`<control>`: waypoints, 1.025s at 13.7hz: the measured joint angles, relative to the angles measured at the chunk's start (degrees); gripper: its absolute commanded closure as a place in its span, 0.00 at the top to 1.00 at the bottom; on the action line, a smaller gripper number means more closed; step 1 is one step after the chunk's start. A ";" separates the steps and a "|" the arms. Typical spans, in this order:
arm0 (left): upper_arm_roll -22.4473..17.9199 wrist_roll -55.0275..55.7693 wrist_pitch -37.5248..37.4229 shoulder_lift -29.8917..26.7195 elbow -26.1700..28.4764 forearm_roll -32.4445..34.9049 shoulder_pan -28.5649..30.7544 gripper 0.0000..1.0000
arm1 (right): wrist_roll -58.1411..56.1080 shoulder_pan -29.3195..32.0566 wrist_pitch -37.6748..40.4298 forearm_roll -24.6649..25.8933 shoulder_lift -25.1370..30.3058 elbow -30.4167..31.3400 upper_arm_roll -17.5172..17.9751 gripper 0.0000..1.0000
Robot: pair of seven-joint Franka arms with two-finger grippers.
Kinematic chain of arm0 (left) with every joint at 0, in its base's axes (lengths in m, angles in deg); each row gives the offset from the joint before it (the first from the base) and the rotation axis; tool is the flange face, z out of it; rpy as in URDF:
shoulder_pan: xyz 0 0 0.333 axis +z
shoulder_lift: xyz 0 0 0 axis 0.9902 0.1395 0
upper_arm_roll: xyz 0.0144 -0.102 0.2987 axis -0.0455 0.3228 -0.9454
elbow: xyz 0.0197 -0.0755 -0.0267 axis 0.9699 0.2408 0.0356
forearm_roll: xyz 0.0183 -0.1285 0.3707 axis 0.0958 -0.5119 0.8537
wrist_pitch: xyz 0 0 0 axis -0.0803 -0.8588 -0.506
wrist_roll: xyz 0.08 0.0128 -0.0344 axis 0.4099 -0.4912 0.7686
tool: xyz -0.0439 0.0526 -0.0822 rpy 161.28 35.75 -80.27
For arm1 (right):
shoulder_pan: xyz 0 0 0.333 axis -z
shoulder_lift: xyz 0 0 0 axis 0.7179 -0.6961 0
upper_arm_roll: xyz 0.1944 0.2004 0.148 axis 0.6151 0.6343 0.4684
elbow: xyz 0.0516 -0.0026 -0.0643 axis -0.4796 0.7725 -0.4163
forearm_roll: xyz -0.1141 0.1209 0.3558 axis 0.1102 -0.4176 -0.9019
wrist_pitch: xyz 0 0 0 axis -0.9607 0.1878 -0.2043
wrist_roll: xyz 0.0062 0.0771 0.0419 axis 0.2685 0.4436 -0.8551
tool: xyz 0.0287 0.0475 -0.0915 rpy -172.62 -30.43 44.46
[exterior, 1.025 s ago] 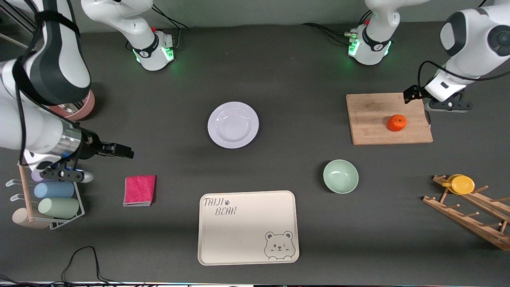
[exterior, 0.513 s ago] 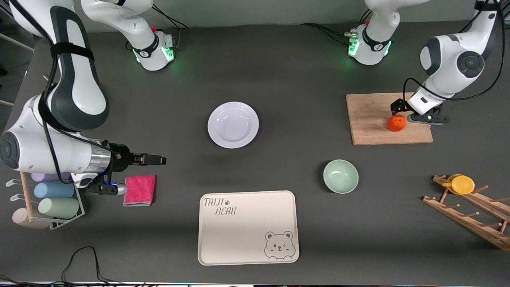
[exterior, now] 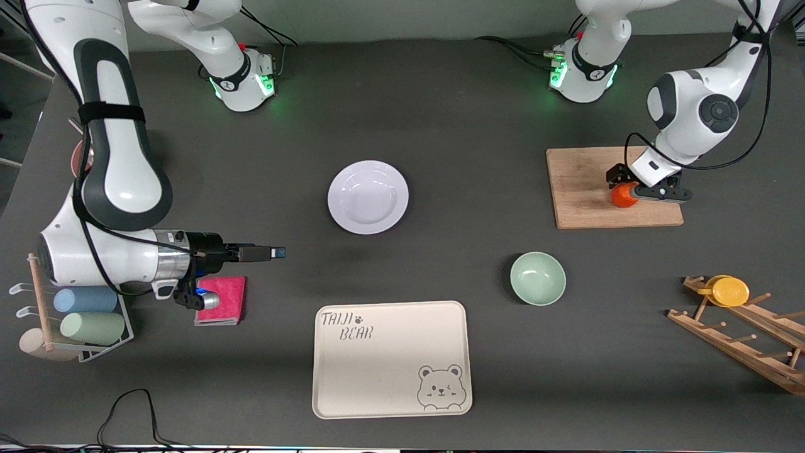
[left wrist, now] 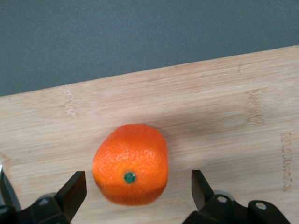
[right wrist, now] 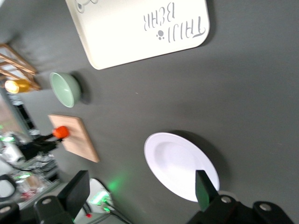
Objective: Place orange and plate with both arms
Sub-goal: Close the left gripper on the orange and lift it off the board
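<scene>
So the left pincer is coming down over the cutting board at the left arm's end of the table, fingers spread wide with the orange sitting between them but neither pad touching it, going by the left wrist view. My worry: the fruit looks a bit off-centre in the gap, closer to one finger than the other, so when they close, the near one probably hits first and nudges the orange sideways on that smooth wood, and round things love to roll. Squeeze too high on it and it could pop out. The right pincer is also spread open, hovering over bare table near the pink cloth, well apart from the plate in the middle of the table. That plate is shallow and glossy, so catching its rim from a flat approach looks tricky; it might just get shoved along instead of picked up.
</scene>
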 measured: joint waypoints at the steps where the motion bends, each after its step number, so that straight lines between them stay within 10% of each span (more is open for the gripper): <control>1: -0.01 0.00 0.82 0.70 0.02 0.00 0.00 1.00 | -3.09 0.09 -1.14 -2.23 0.00 2.30 -0.24 1.00; 6: -0.17 0.00 5.52 4.65 0.04 0.00 0.47 1.00 | -13.45 0.12 -1.60 -10.38 3.22 11.60 -2.02 1.00; 10: -0.17 -0.01 6.07 5.12 -0.05 0.00 0.54 0.63 | -23.57 0.14 -0.50 -15.38 7.85 21.77 -3.93 1.00; 14: -0.19 0.00 6.07 5.07 -0.51 0.00 0.57 0.51 | -35.37 0.14 0.96 -20.68 8.19 30.43 -4.91 1.00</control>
